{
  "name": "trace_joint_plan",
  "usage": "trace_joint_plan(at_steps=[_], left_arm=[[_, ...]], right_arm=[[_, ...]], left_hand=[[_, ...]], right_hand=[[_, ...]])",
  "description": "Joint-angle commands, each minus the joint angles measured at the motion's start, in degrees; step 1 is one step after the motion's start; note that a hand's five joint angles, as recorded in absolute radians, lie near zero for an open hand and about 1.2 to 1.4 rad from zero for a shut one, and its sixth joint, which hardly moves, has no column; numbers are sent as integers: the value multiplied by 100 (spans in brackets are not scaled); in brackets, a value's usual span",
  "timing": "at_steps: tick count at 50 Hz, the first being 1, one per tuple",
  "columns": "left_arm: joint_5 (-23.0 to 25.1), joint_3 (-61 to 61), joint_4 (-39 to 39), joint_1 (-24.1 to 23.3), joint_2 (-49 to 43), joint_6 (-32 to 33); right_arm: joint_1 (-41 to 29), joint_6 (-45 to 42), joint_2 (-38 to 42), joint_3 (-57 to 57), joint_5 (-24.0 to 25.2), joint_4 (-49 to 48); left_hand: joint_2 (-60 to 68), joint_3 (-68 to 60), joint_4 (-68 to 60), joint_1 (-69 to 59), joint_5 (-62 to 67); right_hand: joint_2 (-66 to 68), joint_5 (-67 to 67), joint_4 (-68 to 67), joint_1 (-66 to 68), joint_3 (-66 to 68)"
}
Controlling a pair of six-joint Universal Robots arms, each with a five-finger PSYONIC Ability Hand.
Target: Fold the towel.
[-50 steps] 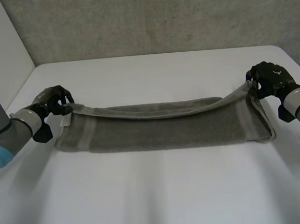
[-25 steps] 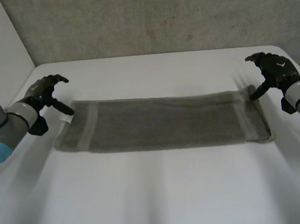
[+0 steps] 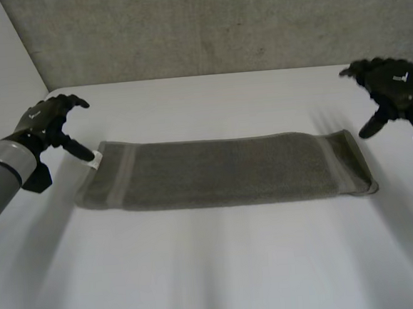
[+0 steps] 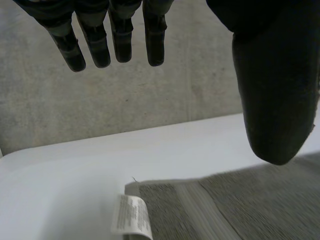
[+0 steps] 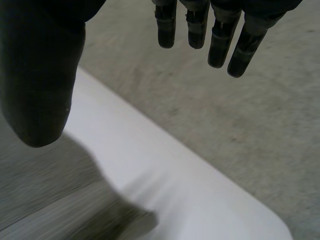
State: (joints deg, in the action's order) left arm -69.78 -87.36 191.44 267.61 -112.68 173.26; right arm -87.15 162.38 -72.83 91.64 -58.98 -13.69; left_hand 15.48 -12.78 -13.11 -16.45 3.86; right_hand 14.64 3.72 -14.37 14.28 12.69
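table: white, lower frame | towel: mid-frame, flat, folded into a long strip, label at its left end | left hand: left edge, fingers spread, empty, just beside that end | right hand: right edge, spread, empty | risk: next grasp pinches one layer, peeling the fold apart

Table: we log bare top in front of towel and behind it, up to wall; room to pass on both sides.
Towel: low flat strip lying L–R across mid-table.
Left hand: fingers spread, just beside towel's left end.
Right hand: fingers spread, raised beyond right end.
Span btw hands: unobstructed above towel.
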Motion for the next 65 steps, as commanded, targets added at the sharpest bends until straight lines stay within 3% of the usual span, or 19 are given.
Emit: trace_joint_plan(at_steps=[1,3,6,12,14,22,36,56,59,61,62,64,65], left_arm=[[-18,-1282,657,-305,817,489],[-36,-1405,763,-376,905,489],[-45,-1555,877,-473,1019,498],[-62,-1626,922,-491,1037,498],[-62,-1626,922,-491,1020,498],[-62,-1653,913,-429,985,489],[-54,-1705,922,-420,993,498],[-54,-1784,931,-438,1002,498],[-54,-1785,931,-447,1002,498],[-54,-1785,931,-455,1002,489],[-54,-1785,931,-455,1002,489],[-54,-1793,931,-455,1002,498],[-54,-1793,931,-447,1002,489]], right_arm=[[57,-1138,-214,777,54,490],[84,-1550,-91,978,10,604],[93,-1718,110,1075,1,544],[101,-1701,410,1058,36,376],[93,-1736,638,1014,-34,88],[93,-1745,1113,812,-342,-239],[101,-1710,1394,680,-359,-274],[286,-1701,1245,715,-315,60],[286,-1701,1289,698,-272,42],[286,-1710,1342,672,-237,51],[286,-1710,1342,671,-236,51],[286,-1710,1377,645,-236,60],[286,-1710,1377,645,-236,60]], left_hand=[[-240,278,311,338,-79],[-240,278,311,338,-79],[-240,278,311,338,-79],[-240,278,311,338,-79],[-240,278,311,338,-79],[-240,278,311,338,-79],[-240,278,311,338,-79],[-240,278,311,338,-79],[-240,278,311,338,-79],[-240,278,311,338,-79],[-240,278,311,338,-79],[-240,278,311,338,-79],[-240,278,311,338,-79]], right_hand=[[32,124,437,68,-269],[818,910,437,855,-269],[974,1066,437,1010,-269],[1293,1386,437,1330,-269],[1813,1905,437,1849,-269],[1865,1958,437,1902,-269],[2622,2714,437,2658,-269],[2437,2529,437,2474,-269],[3039,3131,437,3076,-269],[4532,4624,437,4568,-269],[4540,4632,437,4576,-269],[6525,6618,437,6562,-269],[6535,6628,437,6572,-269]])
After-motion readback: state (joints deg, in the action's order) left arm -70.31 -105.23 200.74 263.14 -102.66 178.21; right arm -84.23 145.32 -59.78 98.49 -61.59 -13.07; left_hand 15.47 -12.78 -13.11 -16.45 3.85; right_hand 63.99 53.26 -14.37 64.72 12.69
